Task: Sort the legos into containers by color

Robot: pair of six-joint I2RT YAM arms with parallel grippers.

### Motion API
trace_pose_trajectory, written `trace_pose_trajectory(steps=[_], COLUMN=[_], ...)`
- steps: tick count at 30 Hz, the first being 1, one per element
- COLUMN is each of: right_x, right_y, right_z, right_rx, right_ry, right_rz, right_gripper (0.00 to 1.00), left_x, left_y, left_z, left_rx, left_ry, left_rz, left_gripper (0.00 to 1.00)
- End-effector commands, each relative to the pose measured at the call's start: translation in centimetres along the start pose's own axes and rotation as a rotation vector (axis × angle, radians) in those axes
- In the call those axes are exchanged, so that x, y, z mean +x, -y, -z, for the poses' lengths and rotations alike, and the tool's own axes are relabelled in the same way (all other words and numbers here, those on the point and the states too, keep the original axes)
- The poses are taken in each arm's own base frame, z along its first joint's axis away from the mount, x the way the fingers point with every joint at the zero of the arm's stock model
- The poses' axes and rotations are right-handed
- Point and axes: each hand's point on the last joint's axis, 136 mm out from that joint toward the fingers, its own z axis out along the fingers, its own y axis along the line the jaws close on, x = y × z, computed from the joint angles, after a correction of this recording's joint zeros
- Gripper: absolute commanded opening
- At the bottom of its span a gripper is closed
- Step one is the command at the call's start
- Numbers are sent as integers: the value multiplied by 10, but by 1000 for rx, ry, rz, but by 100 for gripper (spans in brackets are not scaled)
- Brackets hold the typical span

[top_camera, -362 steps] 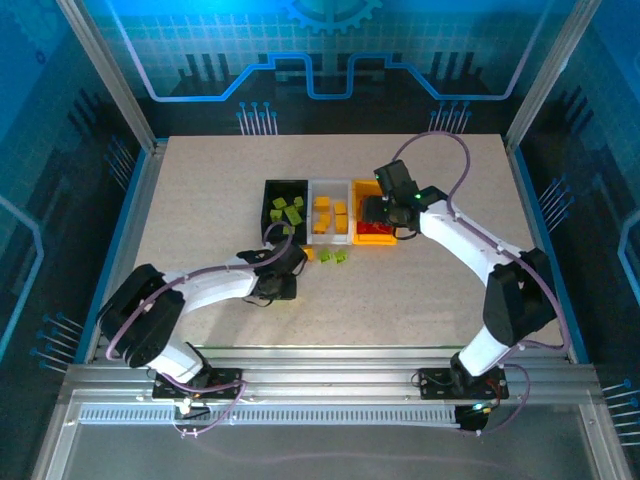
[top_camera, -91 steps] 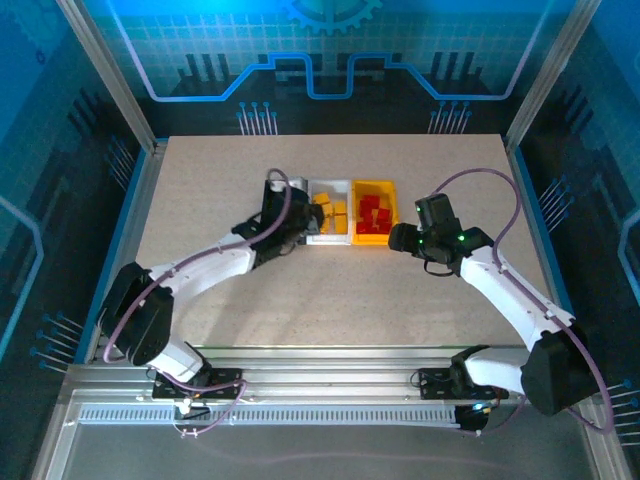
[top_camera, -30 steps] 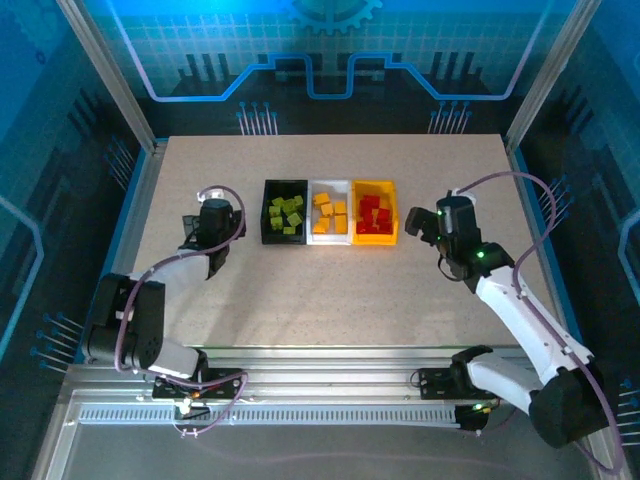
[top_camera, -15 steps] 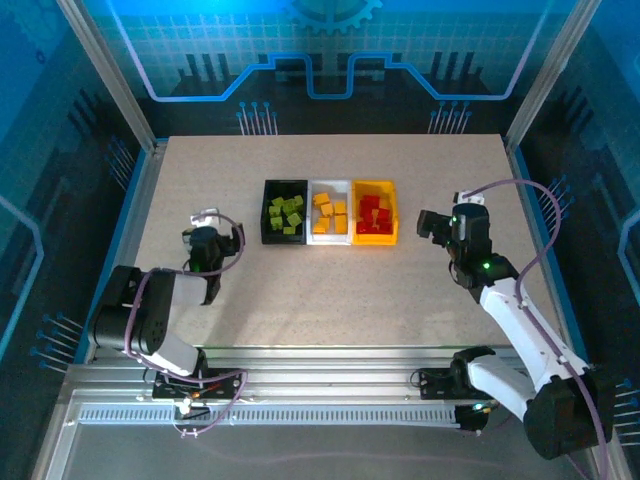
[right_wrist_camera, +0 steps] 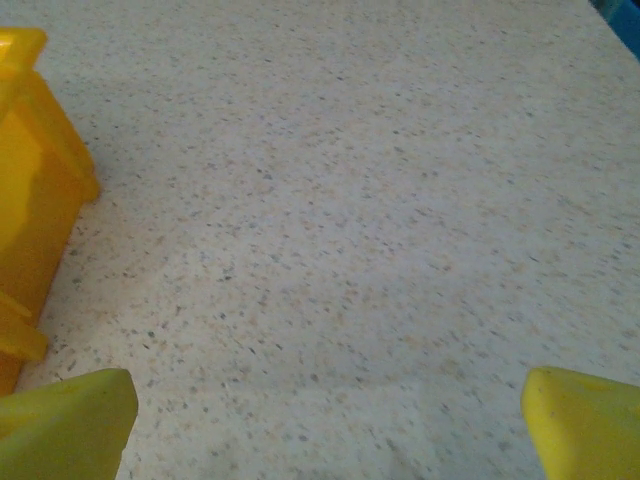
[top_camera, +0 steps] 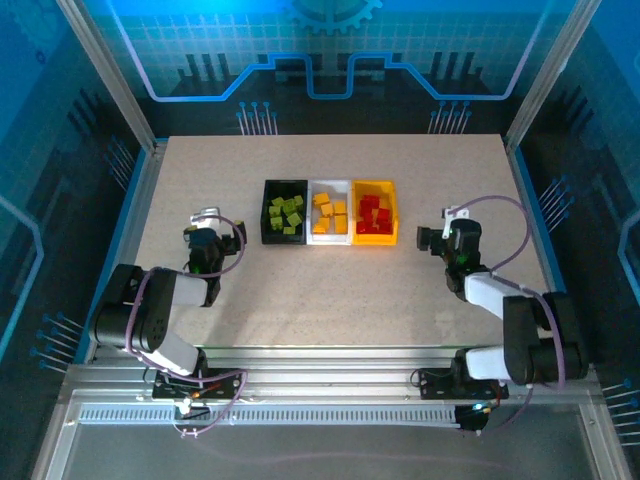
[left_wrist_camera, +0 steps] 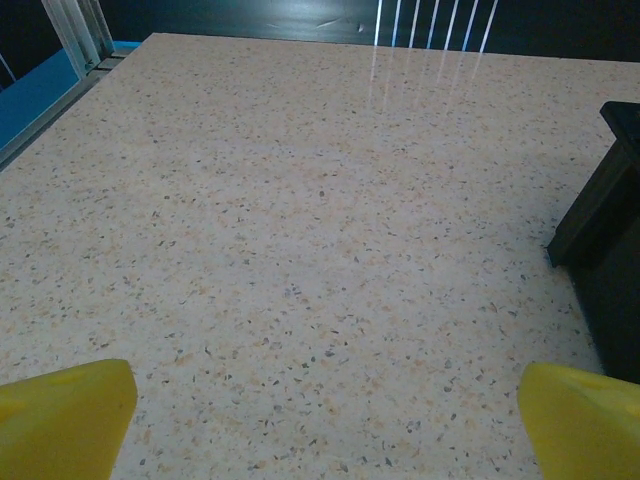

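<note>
Three containers stand side by side at the table's middle. The black bin [top_camera: 267, 211] holds lime green legos [top_camera: 286, 212], the white bin [top_camera: 330, 184] holds yellow-orange legos [top_camera: 330, 210], and the yellow bin [top_camera: 394, 214] holds red legos [top_camera: 373, 212]. My left gripper [top_camera: 205, 220] rests low over bare table left of the black bin, open and empty; its yellow fingertips [left_wrist_camera: 60, 415] frame bare tabletop, with the black bin [left_wrist_camera: 605, 220] at the right edge. My right gripper [top_camera: 442, 228] is open and empty right of the yellow bin [right_wrist_camera: 30, 190].
The speckled tabletop [top_camera: 330, 290] lies bare in front of the bins. Aluminium frame posts and blue side rails [top_camera: 130, 200] border the table. Both arms are folded back near their bases at the near edge.
Both arms have drawn back from the bins toward the sides, the right one more in the last half second. Both grippers opened wider and the bins have not moved.
</note>
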Motion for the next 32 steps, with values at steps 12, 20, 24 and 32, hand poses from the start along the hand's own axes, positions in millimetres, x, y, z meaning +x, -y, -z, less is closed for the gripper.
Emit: trace_pose_trajectory(steps=[12, 20, 24, 32], right_x=[-15, -16, -16, -16], right_y=[-23, -24, -24, -24], right_z=[-13, -13, -13, -13], right_rx=[-77, -77, -78, -77], right_ry=[134, 134, 136, 136], right_rz=[83, 84, 84, 83], right_gripper=[100, 100, 100, 100], left_x=[-11, -12, -12, -11], left_y=[2, 2, 2, 2], left_z=[-3, -3, -3, -3], left_rx=[16, 17, 16, 17], left_ry=[38, 40, 39, 37], left_rz=[8, 8, 8, 7], left_gripper=[99, 99, 99, 99])
